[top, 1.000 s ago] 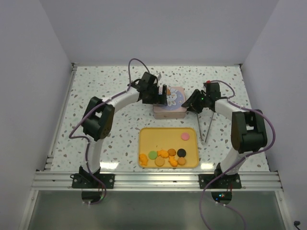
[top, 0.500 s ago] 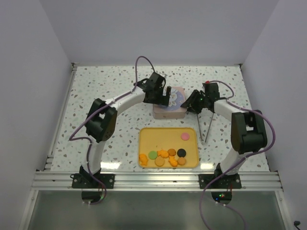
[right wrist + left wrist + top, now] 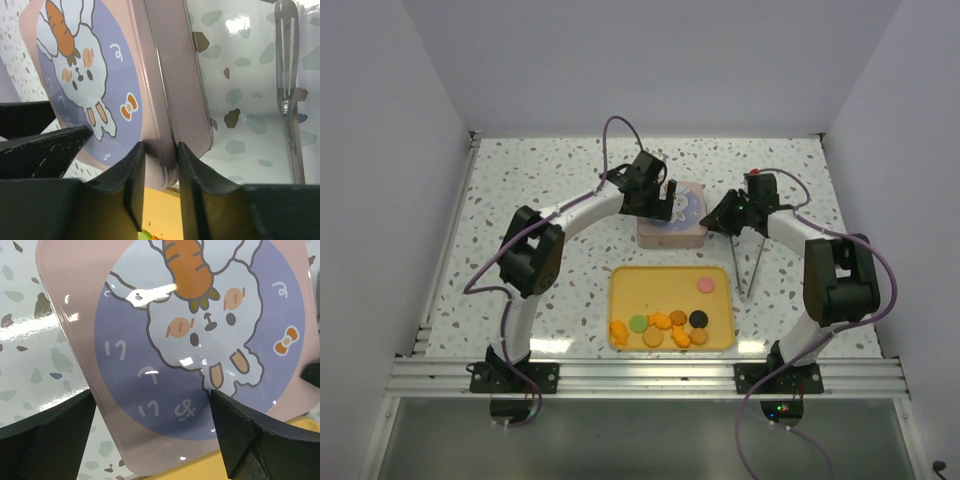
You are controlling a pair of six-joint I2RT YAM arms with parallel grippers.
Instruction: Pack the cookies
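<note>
Cookies [image 3: 665, 325] sit in the yellow tray [image 3: 650, 285] at the near edge. A row of orange, tan, green and black ones runs along the front rim, and one pink disc [image 3: 705, 285] sits alone near the back right corner. None packed yet, by my read.

Metal tongs [image 3: 752, 262] lie on the table [image 3: 540, 200] just right of the tray, untouched.

Pink tin [image 3: 672, 235] with the bunny lid sits just behind the tray, lid on. Right gripper [image 3: 160, 150] is pinched onto the tin's right edge toward the near corner, one finger on the lid top and the other on the outside wall. Left gripper [image 3: 150, 437] hangs over the lid, jaws wide apart, holding nothing.

Risks:
- The right grip is a thin bite on a glossy rim. It can slip, or tilt the whole tin instead of parting the lid.
- If the lid sticks, the tin drags. Toward the tray, that means a bump and scattered cookies.
- The left arm sits right above the lid, so there's little room to lift it. Arms could clash.
- The tongs lie close under the right arm and are easy to knock.

Can't tell if anything is inside the tin.
</note>
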